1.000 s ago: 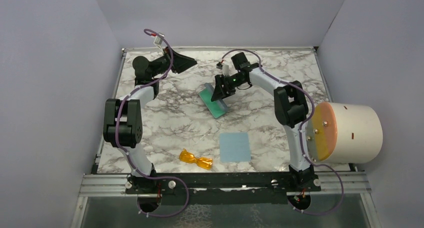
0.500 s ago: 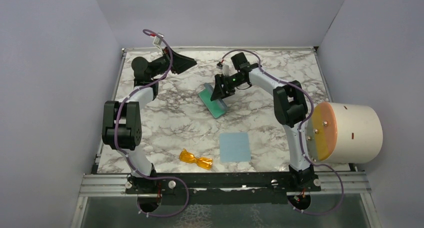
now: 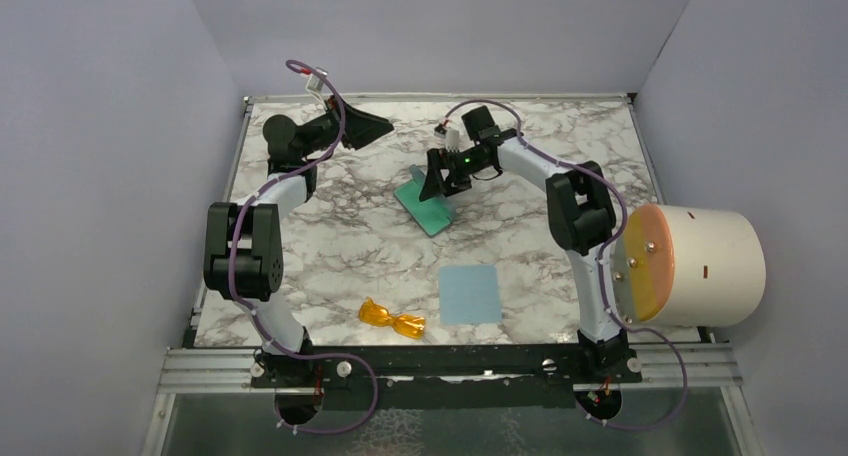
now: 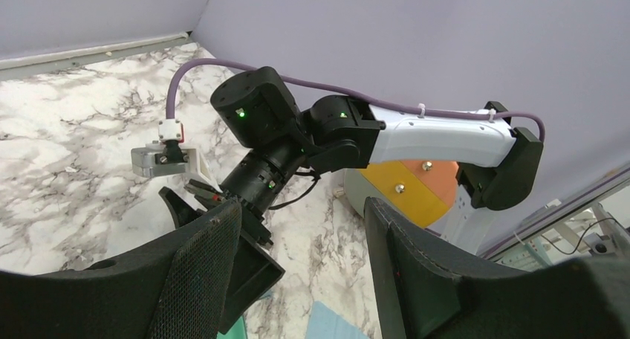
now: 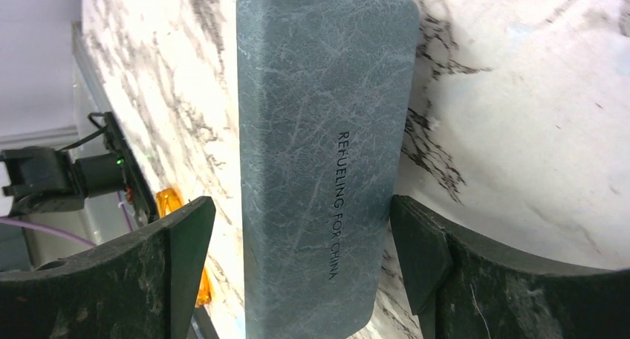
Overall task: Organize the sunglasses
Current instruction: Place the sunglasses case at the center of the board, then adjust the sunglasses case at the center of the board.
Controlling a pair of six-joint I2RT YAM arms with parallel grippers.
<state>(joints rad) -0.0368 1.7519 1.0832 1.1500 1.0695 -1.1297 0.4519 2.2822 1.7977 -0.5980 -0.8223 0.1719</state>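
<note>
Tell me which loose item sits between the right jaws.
The blue-grey case, straddled by the right gripper's open jaws; the orange sunglasses and blue cloth lie well away from it.

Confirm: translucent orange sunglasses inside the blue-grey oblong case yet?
Out. The translucent orange sunglasses lie on the marble table near its front edge, apart from the blue-grey oblong case between the right arm's fingers.

The case (image 5: 319,153) looks matt, leather-grained; the counter (image 3: 330,241) smooth, marble-patterned; the sunglasses (image 3: 392,318), beside the matt cloth (image 3: 470,294), translucent glossy plastic.
</note>
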